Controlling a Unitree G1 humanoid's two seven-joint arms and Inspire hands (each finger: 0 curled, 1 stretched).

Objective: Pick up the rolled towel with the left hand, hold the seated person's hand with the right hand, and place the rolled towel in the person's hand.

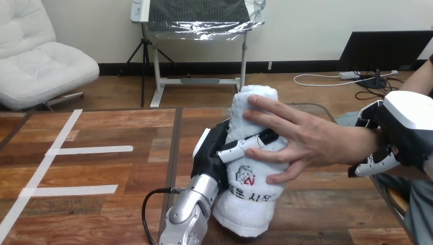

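1. The surface is a wooden table (102, 127) of brown planks. Three white tape strips (89, 150) lie on it, well apart from the left hand (210, 155) and off to its left. One is long and slanting, and two shorter ones run out from it.
2. There is one rolled towel (250, 204), white and standing nearly upright. The left hand grasps it about the middle, with its fingers (244, 145) wrapped across the front of the roll. Whether the towel's lower end rests on the table cannot be told.
3. One person's hand (306, 140) is on the towel. Two of its fingers lie across the upper half, just above the left hand's fingers. Two more press the roll just below them, so the left hand's fingertips sit between the two pairs.
4. The right hand (408, 127) is clasped about the person's wrist (365, 145), with its white-shelled back above the wrist and its fingers curled beneath.
5. Counted: two robot hands, one person's hand, one towel, three tape strips.
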